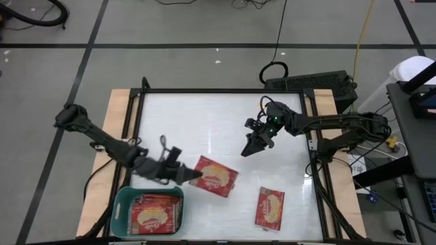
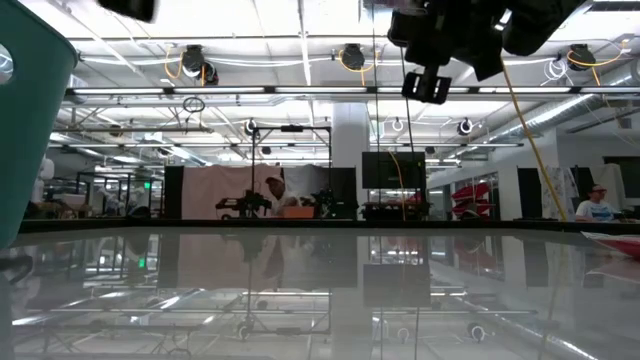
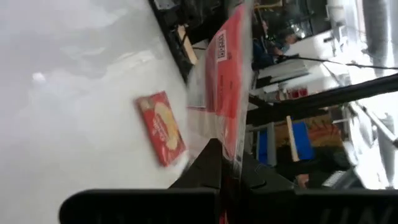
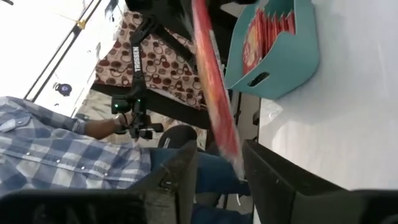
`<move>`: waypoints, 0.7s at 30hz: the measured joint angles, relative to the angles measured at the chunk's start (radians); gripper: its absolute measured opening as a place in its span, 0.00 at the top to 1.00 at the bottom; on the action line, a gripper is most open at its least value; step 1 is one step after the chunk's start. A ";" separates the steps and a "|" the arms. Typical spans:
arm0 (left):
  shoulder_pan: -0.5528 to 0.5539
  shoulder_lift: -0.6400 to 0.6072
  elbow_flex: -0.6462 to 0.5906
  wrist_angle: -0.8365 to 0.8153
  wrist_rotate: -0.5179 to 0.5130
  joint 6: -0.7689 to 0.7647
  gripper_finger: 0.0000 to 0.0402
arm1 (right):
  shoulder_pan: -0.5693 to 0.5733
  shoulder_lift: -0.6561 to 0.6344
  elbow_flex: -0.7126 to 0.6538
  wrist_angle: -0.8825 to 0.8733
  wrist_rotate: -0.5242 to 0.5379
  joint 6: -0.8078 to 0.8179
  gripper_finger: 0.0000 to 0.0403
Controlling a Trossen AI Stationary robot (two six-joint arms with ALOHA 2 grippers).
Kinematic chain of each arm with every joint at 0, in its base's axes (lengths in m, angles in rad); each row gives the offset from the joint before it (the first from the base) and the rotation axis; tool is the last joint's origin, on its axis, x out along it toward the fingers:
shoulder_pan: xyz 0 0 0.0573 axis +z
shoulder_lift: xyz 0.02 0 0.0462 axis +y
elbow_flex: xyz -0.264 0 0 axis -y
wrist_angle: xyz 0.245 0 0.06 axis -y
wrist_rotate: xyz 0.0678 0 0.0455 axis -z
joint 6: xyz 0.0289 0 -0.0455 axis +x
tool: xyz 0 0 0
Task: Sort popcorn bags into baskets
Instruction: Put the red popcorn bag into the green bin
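left gripper (image 1: pixel 185 175) clamped on the edge of a popcorn bag (image 1: pixel 216 175), just right of the teal basket (image 1: pixel 121 207). step: pick made; next, carry it left over the basket. right gripper (image 1: pixel 251 148) hovers mid-table, part open, empty.

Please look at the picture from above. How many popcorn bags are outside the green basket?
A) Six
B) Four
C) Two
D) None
C: outside the basket, one popcorn bag is in the air over the table's middle with the left gripper shut on its edge, and a second bag lies alone further to the right.
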 joint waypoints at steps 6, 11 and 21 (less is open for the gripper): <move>-0.204 -0.074 0.000 -0.090 -0.231 -0.141 0.99 | -0.002 0.000 0.000 -0.001 0.024 -0.052 0.68; -0.380 -0.142 0.000 -0.249 -0.384 -0.286 1.00 | -0.002 0.000 0.000 -0.008 0.024 -0.064 0.68; -0.634 -0.174 0.000 -0.455 -0.447 -0.511 1.00 | -0.001 0.000 0.000 -0.024 0.036 -0.051 0.68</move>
